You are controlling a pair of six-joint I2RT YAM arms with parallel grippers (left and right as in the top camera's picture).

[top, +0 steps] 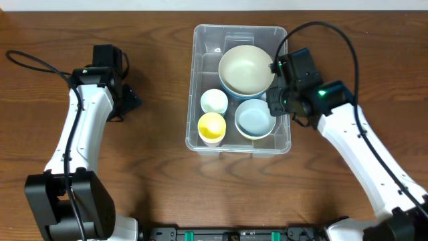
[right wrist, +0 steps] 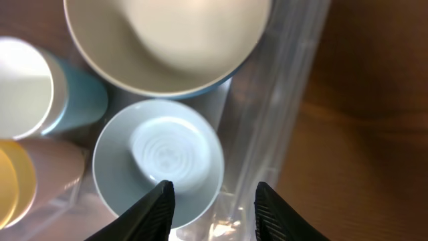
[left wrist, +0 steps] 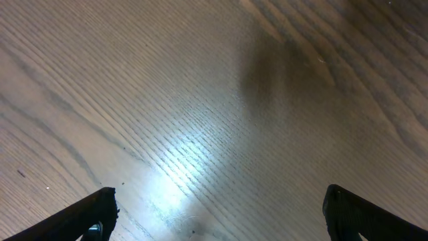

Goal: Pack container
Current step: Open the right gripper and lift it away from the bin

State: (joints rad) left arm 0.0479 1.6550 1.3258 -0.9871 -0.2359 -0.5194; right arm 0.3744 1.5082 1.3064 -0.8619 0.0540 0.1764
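Observation:
The clear plastic container (top: 202, 37) stands at the table's middle. It holds a large cream bowl (top: 246, 67), a small pale blue bowl (top: 254, 118), a white-topped cup (top: 214, 101) and a yellow cup (top: 211, 126). My right gripper (top: 278, 102) is open and empty, hovering over the container's right wall beside the pale blue bowl (right wrist: 158, 157); its fingers (right wrist: 212, 204) straddle the bowl's right rim and the wall (right wrist: 281, 114). My left gripper (top: 128, 99) is open and empty above bare wood (left wrist: 214, 221), well left of the container.
The large cream bowl (right wrist: 167, 40) fills the top of the right wrist view, with the white-topped cup (right wrist: 23, 87) and yellow cup (right wrist: 13, 181) at its left. Black cables trail from both arms (top: 33, 63).

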